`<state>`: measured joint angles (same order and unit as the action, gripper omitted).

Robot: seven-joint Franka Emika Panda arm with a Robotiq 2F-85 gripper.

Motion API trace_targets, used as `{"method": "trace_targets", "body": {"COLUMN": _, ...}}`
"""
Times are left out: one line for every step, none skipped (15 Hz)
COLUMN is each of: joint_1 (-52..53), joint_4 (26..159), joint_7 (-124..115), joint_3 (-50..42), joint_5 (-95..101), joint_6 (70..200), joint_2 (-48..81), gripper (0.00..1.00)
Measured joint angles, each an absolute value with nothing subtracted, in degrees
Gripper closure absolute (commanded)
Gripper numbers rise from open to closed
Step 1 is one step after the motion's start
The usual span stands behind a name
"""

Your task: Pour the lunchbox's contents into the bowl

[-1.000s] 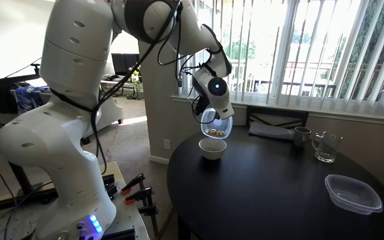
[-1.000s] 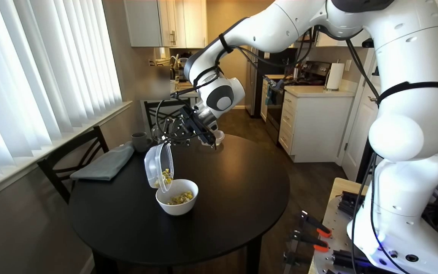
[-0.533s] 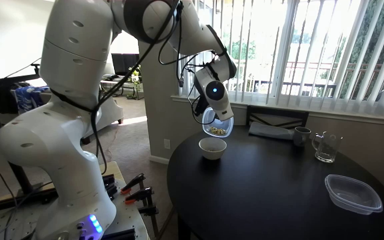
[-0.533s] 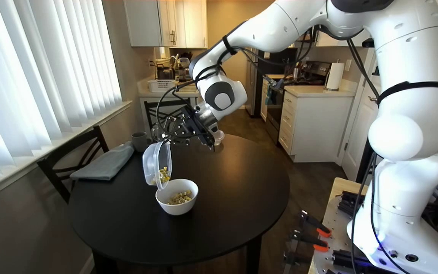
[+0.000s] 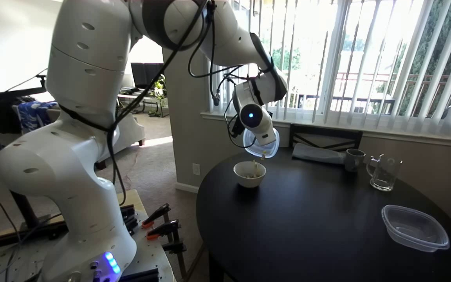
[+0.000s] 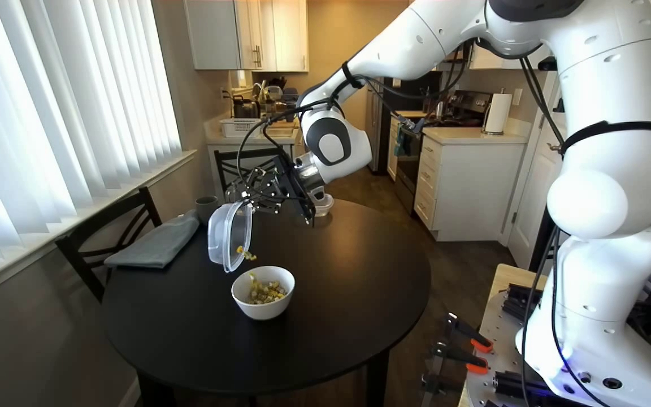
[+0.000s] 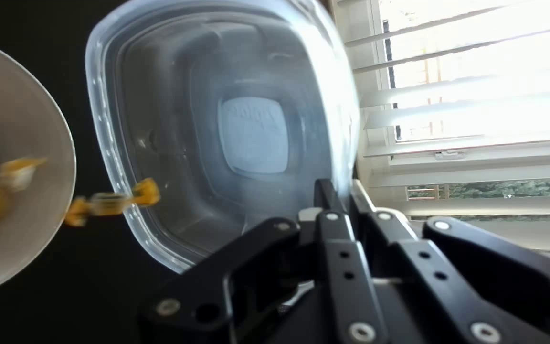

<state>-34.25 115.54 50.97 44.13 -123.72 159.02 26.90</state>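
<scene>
- Table (image 5: 307, 227): bowl (image 5: 249, 181) set near left edge in an exterior view; wide tabletop spread from there to larger clear container (image 5: 415, 229), lower right.
- Lunchbox (image 6: 225, 234): held in air, upper left of bowl in an exterior view, apart from it.
- Tipped steeply there; mouth turned right, slightly down; rim slanted upper right to lower left; long axis can't be told.
- Gripper (image 7: 344, 191): clamped on lunchbox wall, right of centre in wrist view.
- Contents (image 6: 266, 292): seen in bowl, few bits blurred in mid-air.
</scene>
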Motion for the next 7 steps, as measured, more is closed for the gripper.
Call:
{"method": "trace_targets", "body": {"joint_1": -34.25, "joint_4": 115.60, "joint_7": 51.43, "joint_3": 43.93, "joint_5": -124.35, "joint_6": 158.44, "joint_2": 26.90, "gripper": 0.95}}
{"method": "trace_targets", "body": {"joint_1": -34.25, "joint_4": 115.67, "joint_7": 51.64, "joint_3": 43.75, "joint_5": -124.82, "joint_6": 157.90, "joint_2": 26.90, "gripper": 0.95}}
{"method": "trace_targets", "body": {"joint_1": -34.25, "joint_4": 115.73, "joint_7": 51.80, "joint_3": 43.62, "joint_5": -125.33, "joint_6": 157.50, "joint_2": 26.90, "gripper": 0.95}}
{"method": "trace_targets", "body": {"joint_1": -34.25, "joint_4": 115.78, "joint_7": 51.93, "joint_3": 43.53, "joint_5": -125.74, "joint_6": 157.26, "joint_2": 26.90, "gripper": 0.95}}
{"method": "trace_targets", "body": {"joint_1": -34.25, "joint_4": 115.82, "joint_7": 51.93, "joint_3": 43.49, "joint_5": -125.90, "joint_6": 157.19, "joint_2": 26.90, "gripper": 0.95}}
{"method": "trace_targets", "body": {"joint_1": -34.25, "joint_4": 115.83, "joint_7": 51.93, "joint_3": 43.45, "joint_5": -125.99, "joint_6": 157.18, "joint_2": 26.90, "gripper": 0.95}}
{"method": "trace_targets", "body": {"joint_1": -34.25, "joint_4": 115.83, "joint_7": 51.93, "joint_3": 43.40, "joint_5": -126.09, "joint_6": 157.18, "joint_2": 26.90, "gripper": 0.95}}
